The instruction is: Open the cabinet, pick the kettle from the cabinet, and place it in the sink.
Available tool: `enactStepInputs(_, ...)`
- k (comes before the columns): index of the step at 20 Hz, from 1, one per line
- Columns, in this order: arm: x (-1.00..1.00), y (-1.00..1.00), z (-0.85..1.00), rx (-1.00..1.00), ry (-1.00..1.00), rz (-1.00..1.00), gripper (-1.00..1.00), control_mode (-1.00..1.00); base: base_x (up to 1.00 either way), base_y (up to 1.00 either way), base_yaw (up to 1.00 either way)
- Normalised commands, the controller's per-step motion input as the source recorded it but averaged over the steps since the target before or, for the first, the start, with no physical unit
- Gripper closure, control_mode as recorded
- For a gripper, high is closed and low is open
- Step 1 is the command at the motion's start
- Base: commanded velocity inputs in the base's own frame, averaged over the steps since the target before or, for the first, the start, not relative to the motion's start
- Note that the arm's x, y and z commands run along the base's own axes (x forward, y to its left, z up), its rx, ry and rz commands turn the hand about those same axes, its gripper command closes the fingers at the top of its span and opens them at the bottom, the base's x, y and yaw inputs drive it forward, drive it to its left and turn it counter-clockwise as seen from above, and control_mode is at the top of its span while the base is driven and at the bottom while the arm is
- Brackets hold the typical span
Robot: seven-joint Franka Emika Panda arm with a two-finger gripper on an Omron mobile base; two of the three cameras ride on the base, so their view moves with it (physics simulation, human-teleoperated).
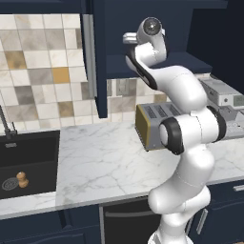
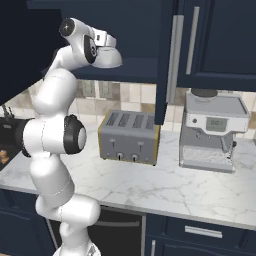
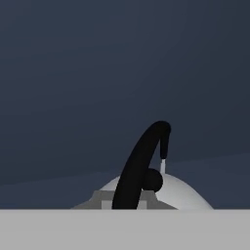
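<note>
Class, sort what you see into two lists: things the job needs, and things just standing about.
Job:
cabinet, door open
kettle, inside the cabinet, black handle close before the hand camera
sink

Standing about:
toaster
coffee machine
small brown thing in the sink

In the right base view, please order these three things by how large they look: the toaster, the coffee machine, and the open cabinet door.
1. The open cabinet door, seen edge-on, looks tallest.
2. The coffee machine.
3. The toaster.
The last two clearly differ in size, so their order is plain.
</note>
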Motion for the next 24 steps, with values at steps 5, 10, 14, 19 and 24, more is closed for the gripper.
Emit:
enactStepInputs(5, -0.45, -0.08, 0.00, 0.03, -0.01, 0.00, 1.00, -1.00, 0.00, 0.00, 0.00)
enactStepInputs(10, -0.55, -0.13, 0.01, 0.05, 0.00, 0.00, 1.00, -1.00, 0.00, 0.00, 0.00)
enactStepInputs(14, -0.58, -0.14, 0.02, 0.07, 0.00, 0.00, 1.00, -1.00, 0.00, 0.00, 0.00)
enactStepInputs(19, -0.67, -0.11, 0.04, 0.04, 0.00, 0.02, 1.00, -1.00, 0.00, 0.00, 0.00)
enactStepInputs(24, -0.69, -0.05, 0.05, 0.02, 0.00, 0.04, 1.00, -1.00, 0.00, 0.00, 0.00)
